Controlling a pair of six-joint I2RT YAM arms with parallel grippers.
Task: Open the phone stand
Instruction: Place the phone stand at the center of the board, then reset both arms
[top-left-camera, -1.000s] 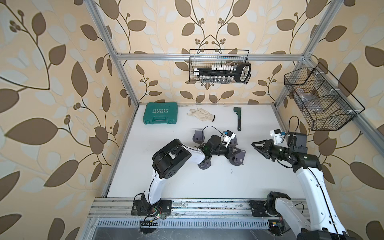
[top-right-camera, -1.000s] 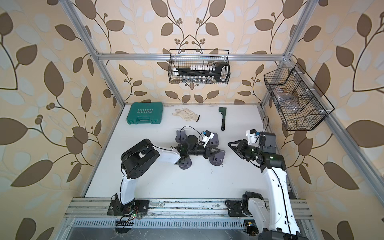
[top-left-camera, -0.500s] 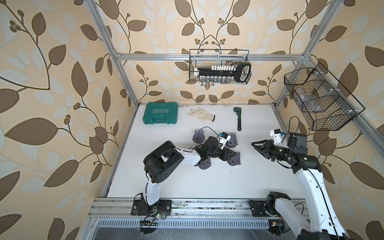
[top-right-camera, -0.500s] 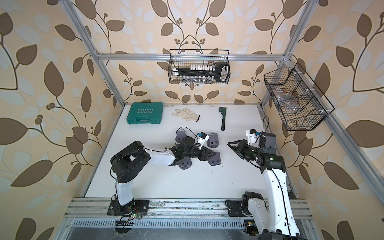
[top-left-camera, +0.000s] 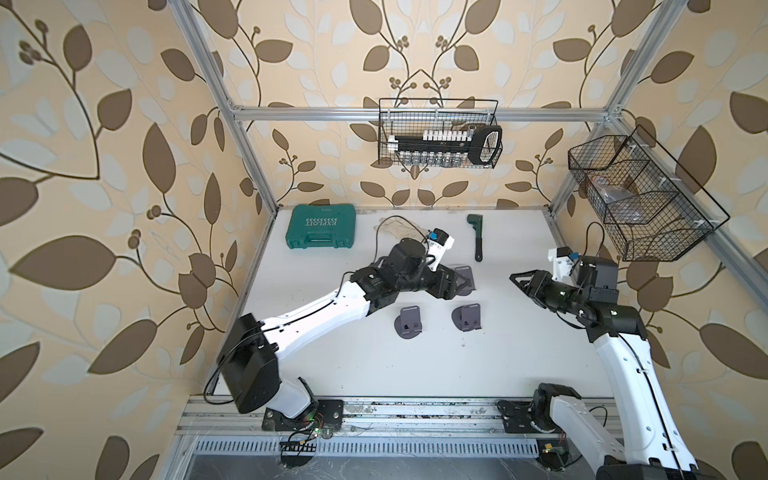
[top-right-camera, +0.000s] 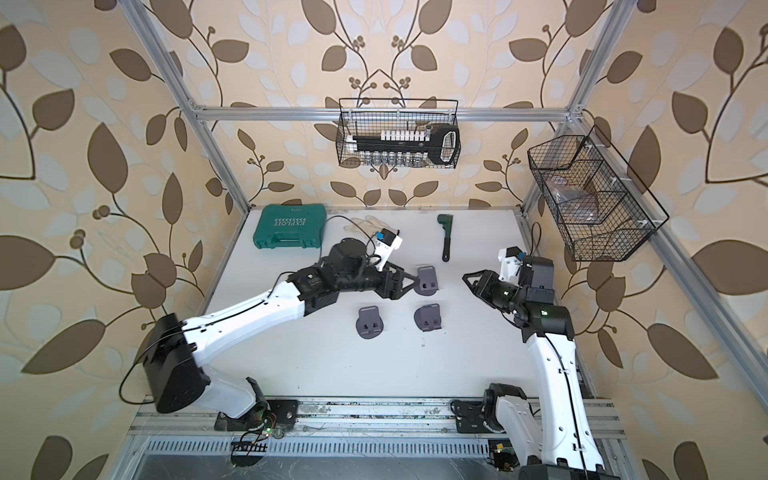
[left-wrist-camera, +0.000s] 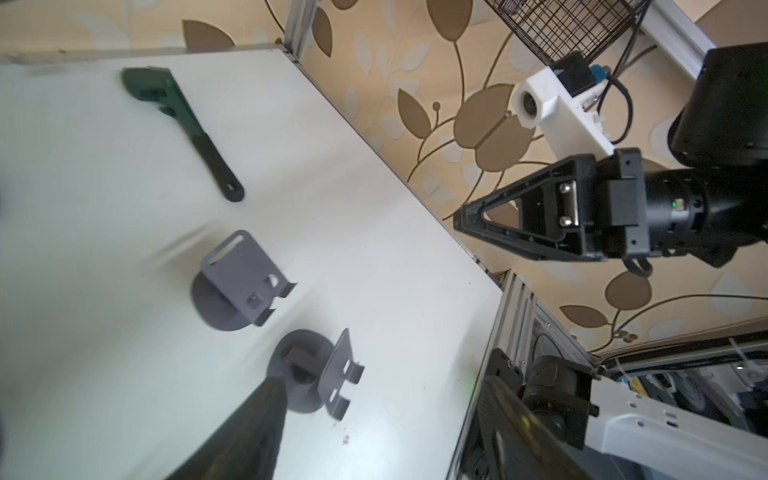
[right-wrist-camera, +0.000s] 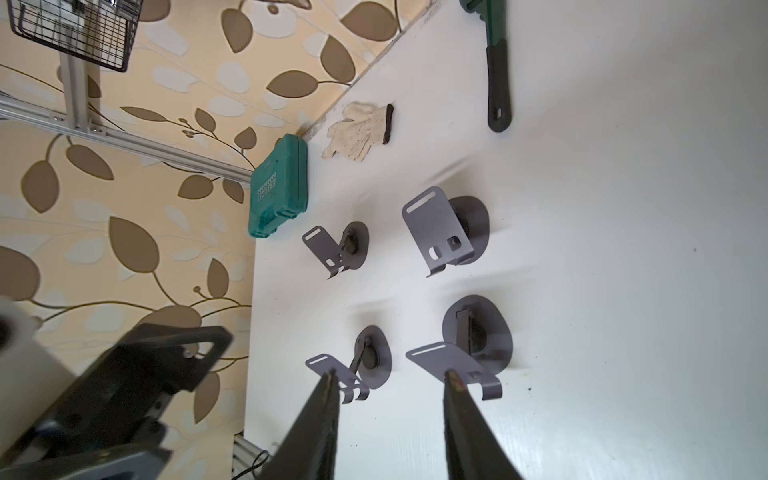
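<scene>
Several grey phone stands sit mid-table, each with its plate raised off a round base. In both top views three show: one (top-left-camera: 467, 275) at my left gripper's fingertips, two nearer the front (top-left-camera: 409, 322) (top-left-camera: 468, 318). My left gripper (top-left-camera: 451, 286) hovers open and empty; in the left wrist view it (left-wrist-camera: 384, 378) is above two stands (left-wrist-camera: 241, 282) (left-wrist-camera: 316, 374). My right gripper (top-left-camera: 524, 281) is in the air at the right, open and empty. In the right wrist view it (right-wrist-camera: 390, 374) points at the stands (right-wrist-camera: 446, 230) (right-wrist-camera: 461, 351).
A green tool case (top-left-camera: 322, 226) lies at the back left, a work glove (top-right-camera: 361, 226) beside it, and a green wrench (top-left-camera: 477, 237) at the back middle. Wire baskets hang on the back wall (top-left-camera: 438, 133) and the right wall (top-left-camera: 640, 199).
My left gripper has gone from shut to wide open, letting go of a stand, and has swung toward the back. My right gripper has opened a little wider.
</scene>
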